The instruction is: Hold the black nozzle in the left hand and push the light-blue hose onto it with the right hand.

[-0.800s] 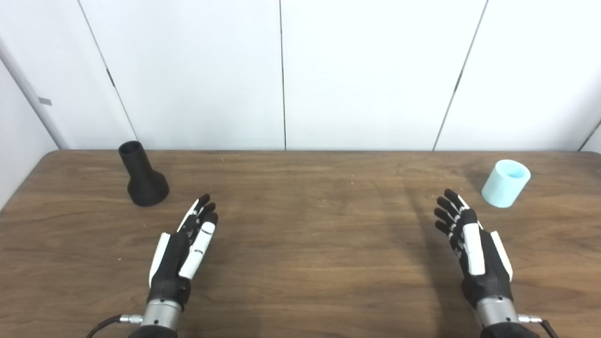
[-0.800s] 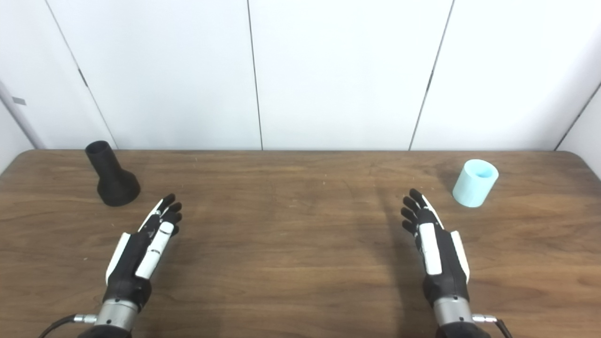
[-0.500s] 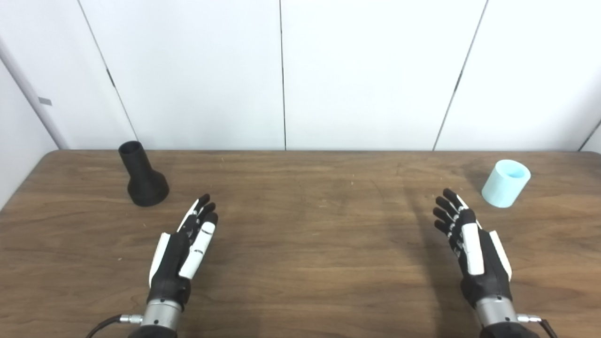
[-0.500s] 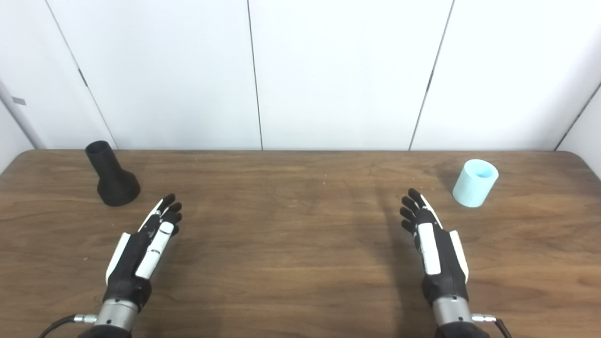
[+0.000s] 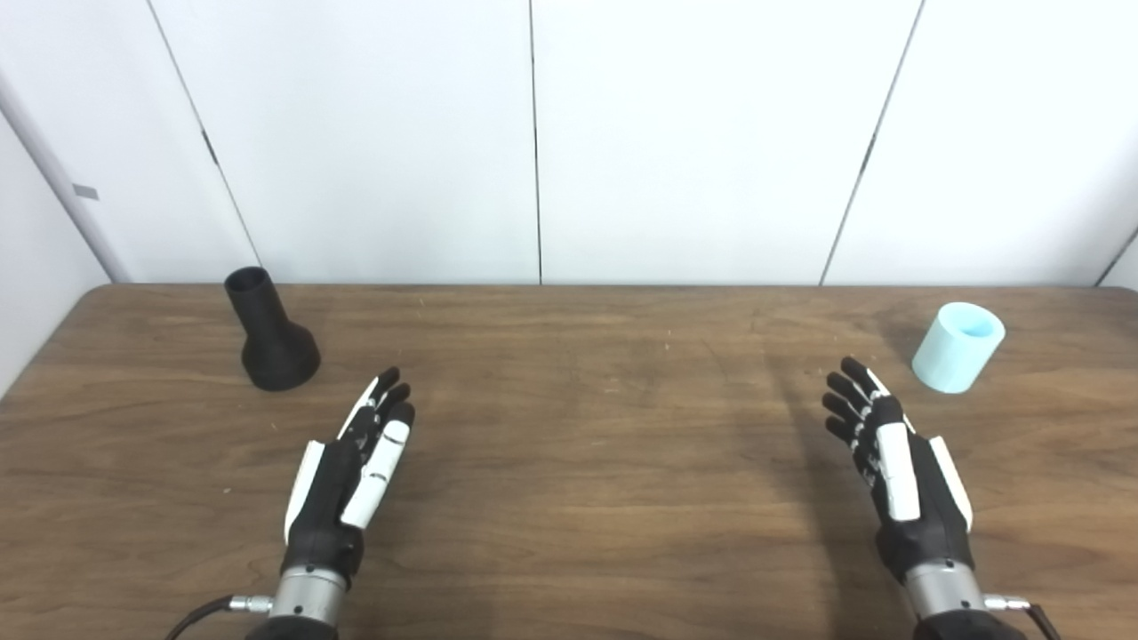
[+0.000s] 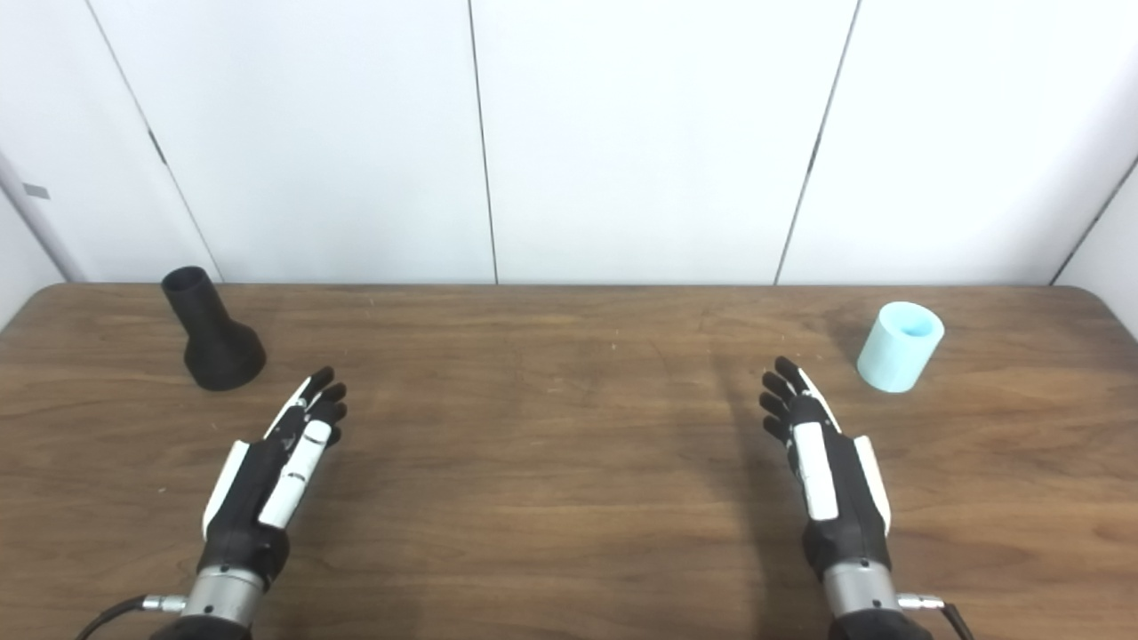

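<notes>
Black nozzle: The black nozzle point(image 5: 269, 333) is standing on its wide end at the far left of the bench point(image 5: 569, 462). Its thin open neck is pointing up. Nothing is touching it.

Left hand: The left hand point(image 5: 348, 471) is hovering over the bench, near the nozzle but apart from it, a little closer to the robot and a bit to the right. Its fingers are stretched out and it is holding nothing.

Right hand: The right hand point(image 5: 893, 462) is waiting over the right side of the bench. Its fingers are spread apart too, and it is holding nothing.

Light-blue hose: The light-blue hose point(image 5: 957, 347) is a short tube. It is standing at the far right of the bench with its open end up. It is sitting just past the right hand's fingertips, a bit to the right, and is not touching them.

How far along: The job looks like it is only starting. Nothing is picked up yet. The left hand needs to grab the nozzle, the right hand needs to grab the hose, and then the two need to be brought together and pushed on. The two things are sitting well apart.

Writing: I am seeing no words, labels or brand names on anything.
</notes>
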